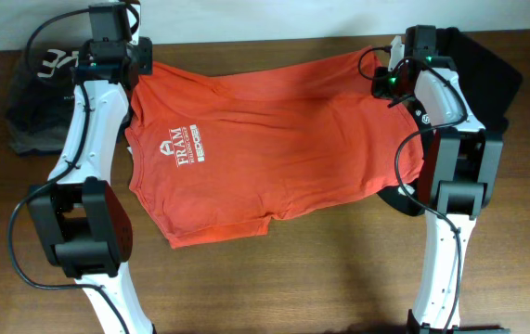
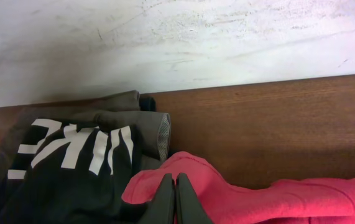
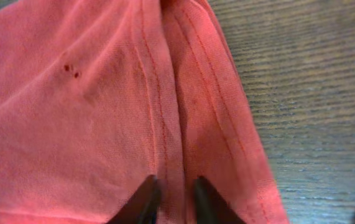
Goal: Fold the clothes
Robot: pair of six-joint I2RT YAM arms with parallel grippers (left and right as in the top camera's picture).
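Overhead, left end effector (image 2: 176, 199) empty above T-shirt (image 1: 274, 139) beside dark garment (image 1: 32, 111), right end effector (image 3: 176, 199) closing on hem (image 3: 165, 124)

The overhead view looks straight down at the tabletop (image 1: 339, 269); the right wrist view peers closely at the T-shirt (image 1: 274, 139) it also shows.

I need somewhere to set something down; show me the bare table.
Free: table wood between the T-shirt and the near edge, bounded by the left arm and right arm. Crowded: back corners, dark garment left, black garment right.
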